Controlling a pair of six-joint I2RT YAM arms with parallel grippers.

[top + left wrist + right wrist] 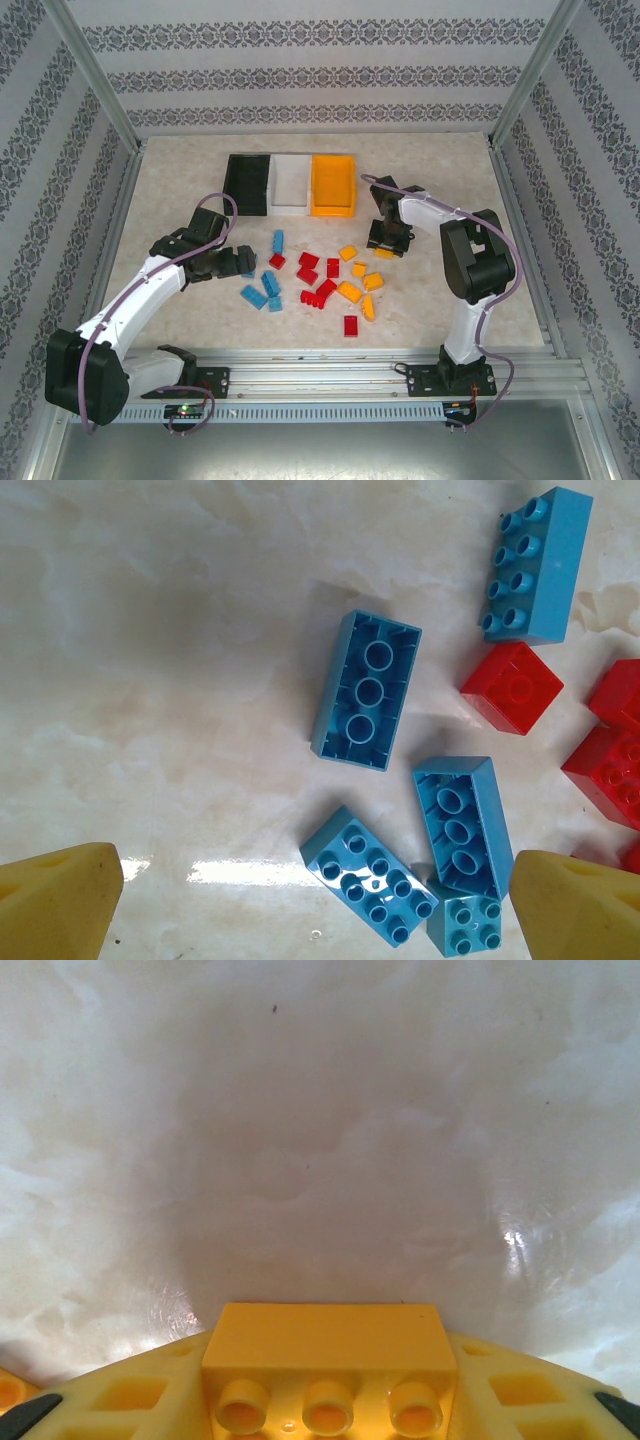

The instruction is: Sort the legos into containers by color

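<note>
just short of the orange bin point(333, 185), pinching a yellow brick point(328, 1335) in the right gripper point(388, 240), low over the table point(320, 1110); may twist loose on the lift. under the wide-open left gripper point(318, 900), crowded blue bricks point(365, 690); may grab two or knock a red brick point(512, 687).

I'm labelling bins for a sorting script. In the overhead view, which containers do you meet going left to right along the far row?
black bin → white bin → orange bin

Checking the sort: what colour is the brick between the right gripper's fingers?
Orange-yellow; the brick shows best in the right wrist view.
</note>
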